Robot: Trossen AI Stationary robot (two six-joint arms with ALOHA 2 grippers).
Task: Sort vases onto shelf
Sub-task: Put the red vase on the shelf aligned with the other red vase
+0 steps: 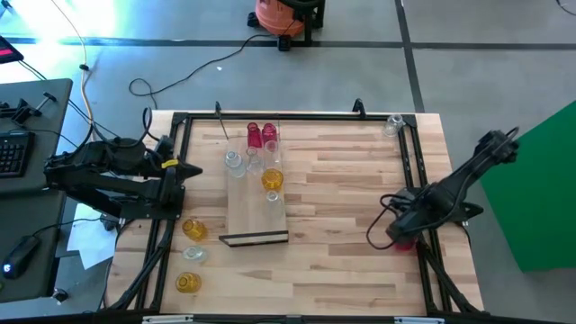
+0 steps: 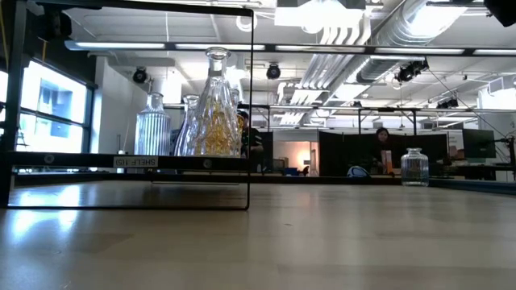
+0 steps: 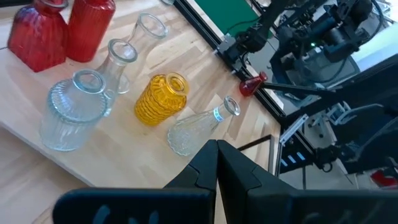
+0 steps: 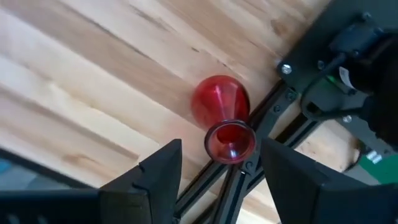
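Entry: red vase [image 4: 221, 109] at the table's right frame rail, awaiting pickup.

We hold the right gripper [image 4: 221, 165] spread open above it; we should straddle its neck, clear of the rail, before closing. Left gripper [image 3: 217, 177], seemingly closed, waits beside the shelf [image 1: 256, 211]. Slatted wood tabletop [image 1: 351, 198]; open workshop beyond.

Several clear glass vases [image 2: 211, 105] are seen standing on a raised shelf [image 2: 129, 162] at left; one lone clear vase [image 2: 414, 167] is seen far right.
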